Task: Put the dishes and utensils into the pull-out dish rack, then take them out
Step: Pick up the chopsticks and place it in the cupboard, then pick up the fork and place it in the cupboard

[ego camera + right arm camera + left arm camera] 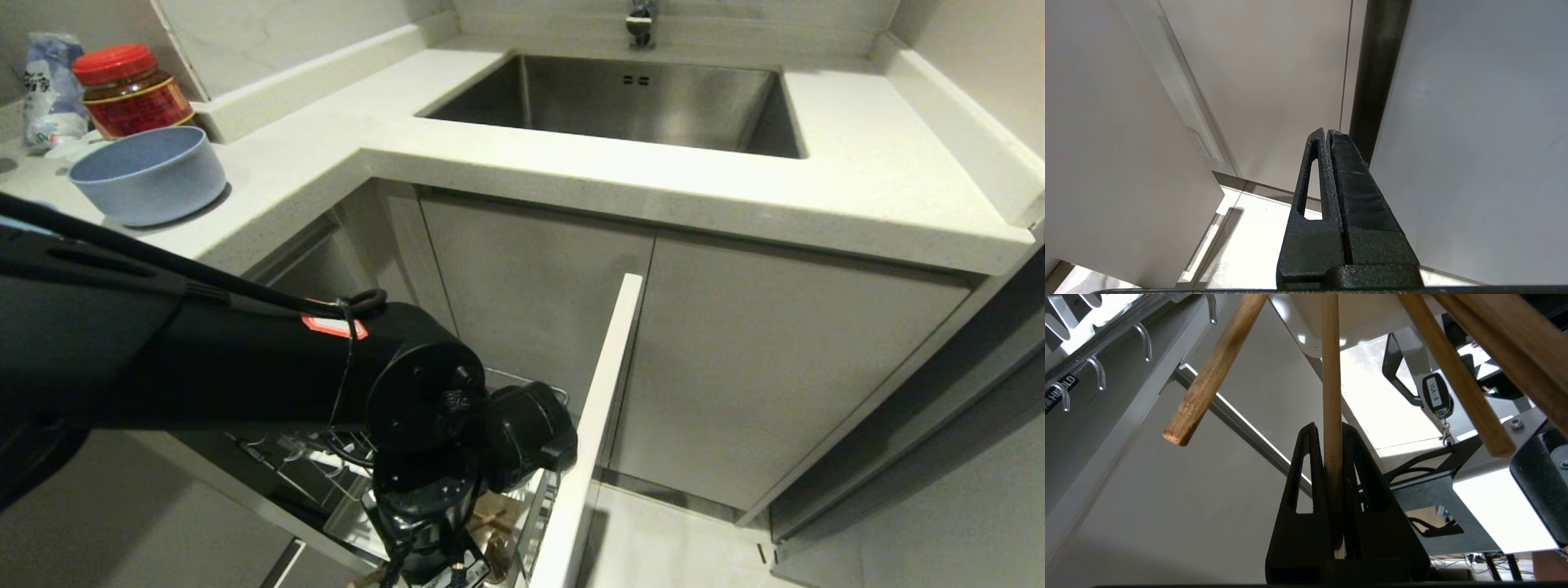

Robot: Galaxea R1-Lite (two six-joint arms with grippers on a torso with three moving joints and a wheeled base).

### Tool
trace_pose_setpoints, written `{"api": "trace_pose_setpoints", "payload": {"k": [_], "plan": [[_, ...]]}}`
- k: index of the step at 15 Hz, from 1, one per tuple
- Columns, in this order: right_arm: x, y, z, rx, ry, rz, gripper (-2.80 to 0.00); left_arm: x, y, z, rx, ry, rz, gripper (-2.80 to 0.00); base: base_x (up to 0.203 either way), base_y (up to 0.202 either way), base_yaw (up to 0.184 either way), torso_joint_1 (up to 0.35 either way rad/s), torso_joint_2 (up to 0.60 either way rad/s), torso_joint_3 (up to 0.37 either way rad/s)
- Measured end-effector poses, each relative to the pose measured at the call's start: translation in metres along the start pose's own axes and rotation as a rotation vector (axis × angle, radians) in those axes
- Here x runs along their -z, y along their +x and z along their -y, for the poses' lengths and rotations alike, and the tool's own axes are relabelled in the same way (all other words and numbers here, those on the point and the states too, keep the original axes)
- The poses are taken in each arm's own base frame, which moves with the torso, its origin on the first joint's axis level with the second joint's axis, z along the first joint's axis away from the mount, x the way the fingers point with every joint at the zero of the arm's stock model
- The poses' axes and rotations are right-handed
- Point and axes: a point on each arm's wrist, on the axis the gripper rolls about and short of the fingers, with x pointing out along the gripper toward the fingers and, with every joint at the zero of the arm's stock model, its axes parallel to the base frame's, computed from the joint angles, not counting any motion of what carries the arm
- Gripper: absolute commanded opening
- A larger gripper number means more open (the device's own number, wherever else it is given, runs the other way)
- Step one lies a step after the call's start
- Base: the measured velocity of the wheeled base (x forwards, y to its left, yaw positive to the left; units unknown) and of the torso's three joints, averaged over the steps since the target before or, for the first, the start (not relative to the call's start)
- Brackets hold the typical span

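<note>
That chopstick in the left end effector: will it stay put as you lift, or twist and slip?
The chopstick looks stiff and light. It is thin, smooth wood pinched near one end by the left end effector, so it may pivot or slide. Other sticks cross close by and could nudge it.

Light-blue bowl [148, 173], red-lidded jar [131, 88], seemingly light-wood chopstick [1331, 396].

My left arm [204, 367] is a thick matte-black tube with a red-and-white label and a black cable looped along it. My grippers' fingers [1327, 196] are black, textured wedges with slotted cut-outs.
</note>
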Motion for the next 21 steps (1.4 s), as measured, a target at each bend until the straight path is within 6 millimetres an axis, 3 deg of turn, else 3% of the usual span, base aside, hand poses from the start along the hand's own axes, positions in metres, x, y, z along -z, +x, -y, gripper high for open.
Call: {"api": "trace_pose_setpoints", "payload": {"k": [7,8,9,15,21], "plan": [[0.000,0.000,0.000,0.000,0.000,0.000,-2.80,-0.012,0.012,0.000,-0.001,-0.010,-0.023,-2.80,0.000,0.000,0.000,0.000,0.00,0.000],[0.000,0.000,0.000,0.000,0.000,0.000,-2.80,-0.012,0.012,0.000,-0.001,-0.007,-0.029,-1.91,0.000,0.000,0.000,0.000,0.00,0.000],[0.000,0.000,0.000,0.000,0.000,0.000,-2.80,-0.011,0.013,0.000,-0.002,-0.004,-0.039,0.00,0.000,0.000,0.000,0.000,0.00,0.000],[0.000,0.000,0.000,-0.001,0.000,0.000,-2.80,-0.011,0.019,0.001,-0.005,0.002,-0.068,0.00,0.000,0.000,0.000,0.004,0.00,0.000],[0.000,0.000,0.000,0.000,0.000,0.000,-2.80,-0.005,0.003,-0.003,-0.011,-0.026,-0.012,0.00,0.000,0.000,0.000,0.000,0.00,0.000]]}}
